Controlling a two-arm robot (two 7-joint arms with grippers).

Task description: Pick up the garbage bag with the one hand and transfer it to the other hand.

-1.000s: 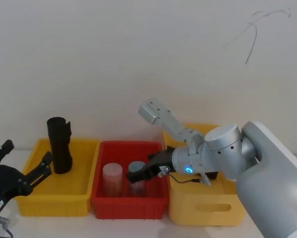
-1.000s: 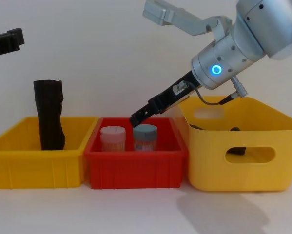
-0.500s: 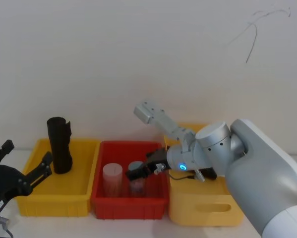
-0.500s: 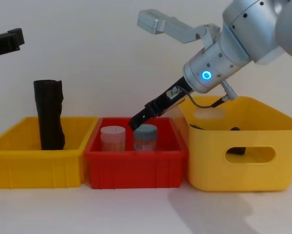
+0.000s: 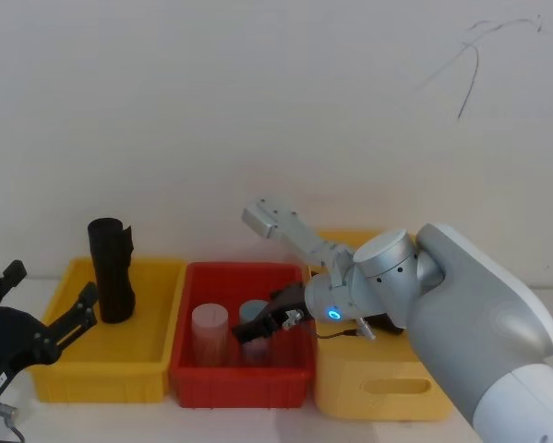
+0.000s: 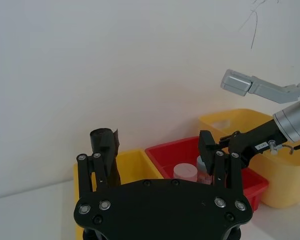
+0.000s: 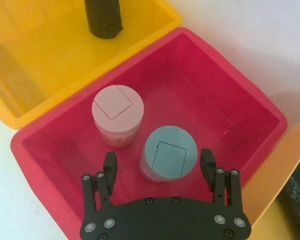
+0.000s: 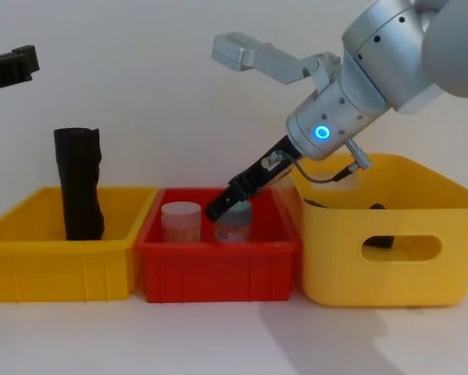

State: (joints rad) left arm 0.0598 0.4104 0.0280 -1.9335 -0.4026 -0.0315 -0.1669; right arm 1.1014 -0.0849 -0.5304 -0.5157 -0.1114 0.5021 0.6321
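Your bag (image 5: 110,269) stands upright in the far-left yellow bin (image 5: 151,355). The left gripper (image 5: 50,337), open and empty, is nearer; the right gripper (image 7: 160,167) hangs open over the red bin's (image 7: 225,95) blue jar (image 7: 169,159).

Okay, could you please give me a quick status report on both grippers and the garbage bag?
Right gripper open, low in red bin over blue-lidded jar. Left gripper open, short of the bins. Garbage bag upright in left yellow bin, untouched.

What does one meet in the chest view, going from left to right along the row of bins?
Garbage bag standing in the left yellow bin → pink-lidded jar → blue-lidded jar, both in the red bin → tall yellow bin.
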